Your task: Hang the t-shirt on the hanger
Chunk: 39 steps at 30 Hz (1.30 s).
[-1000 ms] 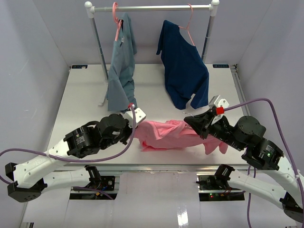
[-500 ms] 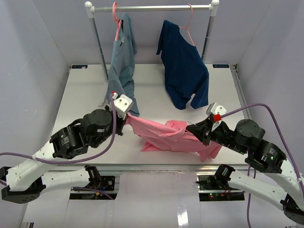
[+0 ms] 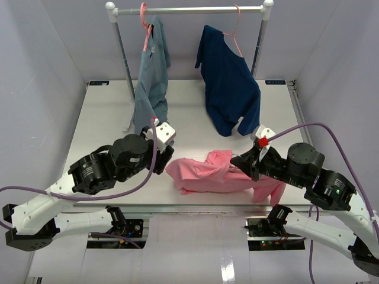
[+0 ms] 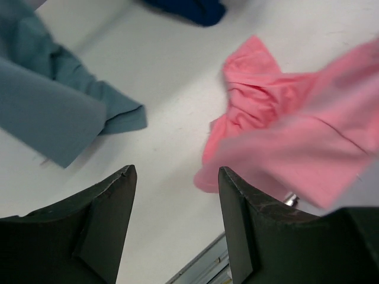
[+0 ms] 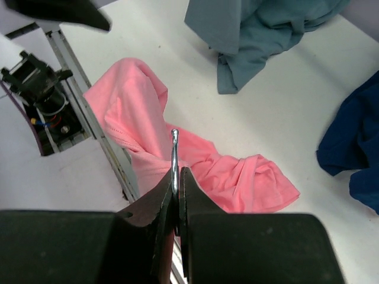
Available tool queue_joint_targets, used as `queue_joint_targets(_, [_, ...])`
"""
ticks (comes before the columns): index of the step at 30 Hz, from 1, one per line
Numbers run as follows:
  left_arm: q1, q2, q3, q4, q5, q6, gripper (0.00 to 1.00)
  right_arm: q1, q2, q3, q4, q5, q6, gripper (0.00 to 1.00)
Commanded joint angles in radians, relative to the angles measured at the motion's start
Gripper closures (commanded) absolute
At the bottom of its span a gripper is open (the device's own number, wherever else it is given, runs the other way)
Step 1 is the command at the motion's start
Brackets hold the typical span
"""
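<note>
The salmon-pink t-shirt (image 3: 204,175) lies crumpled near the table's front edge, seen also in the left wrist view (image 4: 284,130) and the right wrist view (image 5: 133,103). My left gripper (image 3: 164,160) hovers just left of it, open (image 4: 176,170), with nothing between its fingers. My right gripper (image 3: 235,160) sits over the shirt's right part, shut (image 5: 176,173) on the thin metal hook of the hanger (image 5: 174,148). The hanger's pink body is hidden in or under the shirt. One end of the shirt (image 3: 267,190) hangs over the front edge by the right arm.
A clothes rack (image 3: 189,9) stands at the back with a grey-blue shirt (image 3: 151,89) and a navy shirt (image 3: 228,89) on pink hangers, their hems reaching the table. The table's front rail (image 3: 195,207) runs just below the pink shirt. Walls close in both sides.
My left gripper had the shirt's left edge pulled up and to the left; it has opened and the shirt has dropped back into a heap. The right gripper stays shut on the hook.
</note>
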State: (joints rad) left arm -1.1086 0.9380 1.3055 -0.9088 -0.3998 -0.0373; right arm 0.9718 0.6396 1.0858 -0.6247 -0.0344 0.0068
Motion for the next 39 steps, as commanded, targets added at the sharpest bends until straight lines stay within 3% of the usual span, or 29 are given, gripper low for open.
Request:
queue_joint_targets(1, [-0.002,-0.088,-0.018,0.048,0.315,0.13,0.32,0.002,0.075,0.124,0.102,0.137,0.061,0.92])
queue_joint_targets(10, [-0.002,0.005,-0.07,0.056,0.416,0.161,0.38,0.002,0.118,0.143,0.133,0.191,0.1,0.92])
queue_joint_targets(22, [-0.002,0.08,-0.132,0.205,0.248,0.177,0.51,0.002,0.104,0.104,0.172,0.137,0.124,0.92])
queue_joint_targets(31, [-0.002,0.05,-0.127,0.249,0.142,0.149,1.0,0.002,0.079,0.037,0.209,0.123,0.13,0.92])
queue_joint_targets(39, [-0.002,-0.061,-0.101,0.226,0.19,0.132,1.0,0.002,0.072,-0.002,0.164,0.123,0.077,0.92])
